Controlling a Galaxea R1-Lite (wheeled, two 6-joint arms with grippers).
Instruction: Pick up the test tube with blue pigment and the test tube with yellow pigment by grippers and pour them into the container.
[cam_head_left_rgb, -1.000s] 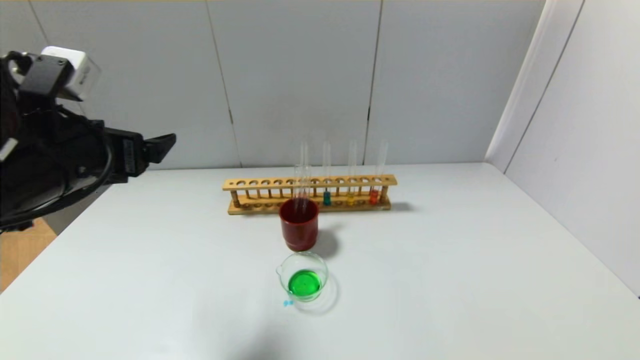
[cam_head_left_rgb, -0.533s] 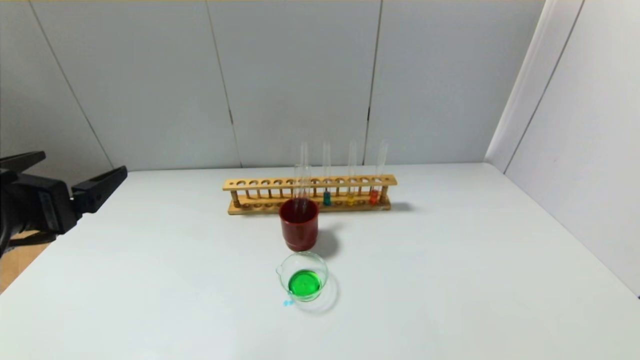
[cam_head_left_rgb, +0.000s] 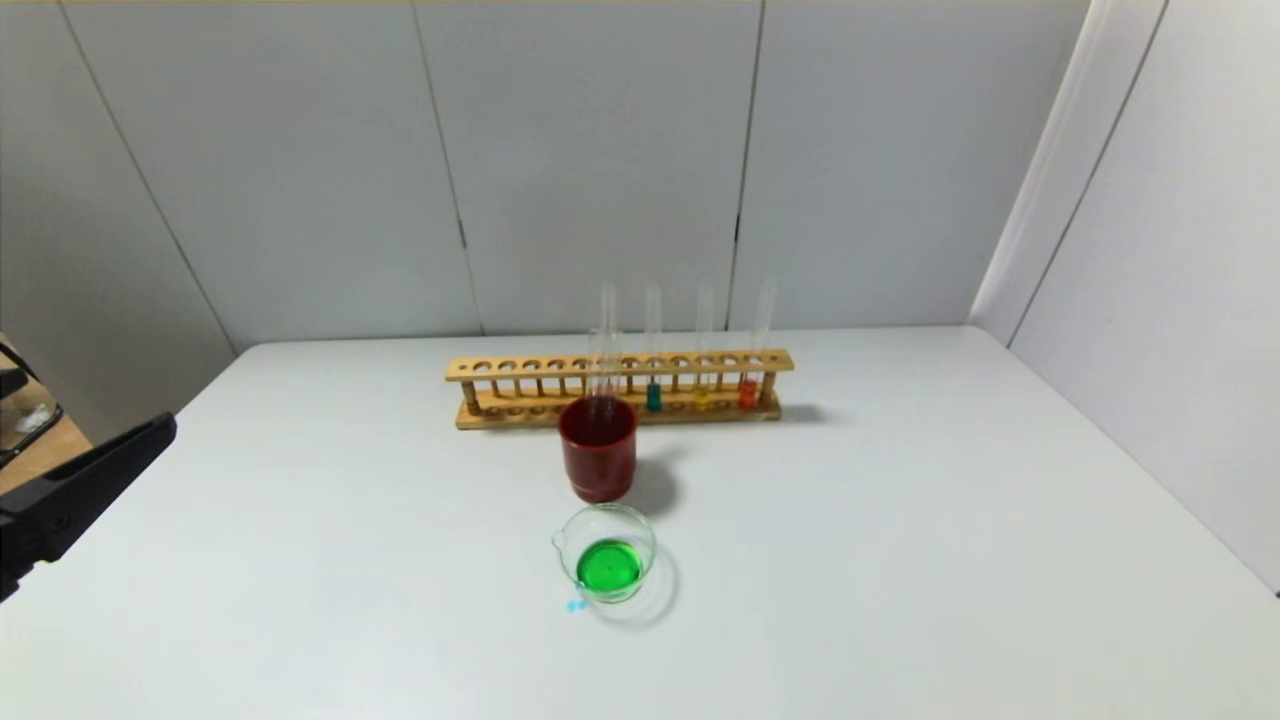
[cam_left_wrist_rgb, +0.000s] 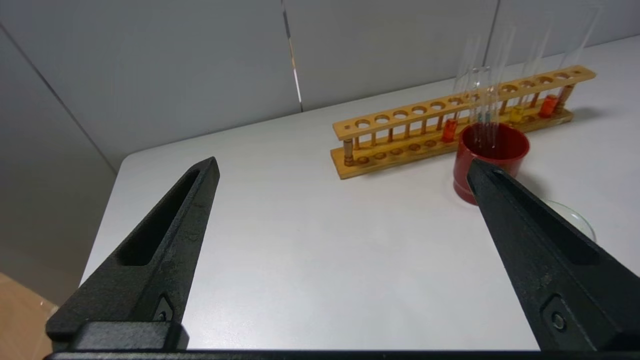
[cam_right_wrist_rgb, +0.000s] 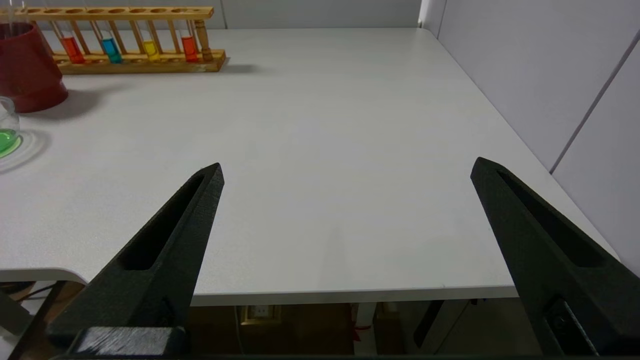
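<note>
Out goes the left gripper (cam_head_left_rgb: 75, 480), moved level from ten o'clock to the counter's (cam_head_left_rgb: 900, 560) nine o'clock edge since a second ago, jaws spread wide and empty. Nearest the robot, the right gripper (cam_right_wrist_rgb: 345, 172) hangs off the counter's front right edge around five o'clock, jaws also wide, holding nothing.

Moving out to the centre, the container (cam_head_left_rgb: 606, 552) sits with bright green liquid in it, a blue speck on the counter just beside it. Green suggests blue and yellow have already gone in. Just beyond, at twelve o'clock from it, stands the red cup (cam_head_left_rgb: 598, 448) with clear tubes (cam_head_left_rgb: 603, 375) upright inside, probably the emptied ones, though the glass is hard to read.

Farthest back, the wooden rack (cam_head_left_rgb: 620, 388) holds a test tube with blue pigment (cam_head_left_rgb: 653, 392), a test tube with yellow pigment (cam_head_left_rgb: 702, 396), and an orange-red tube (cam_head_left_rgb: 747, 390).

My read: pouring looks done, left arm retreating, little left.
</note>
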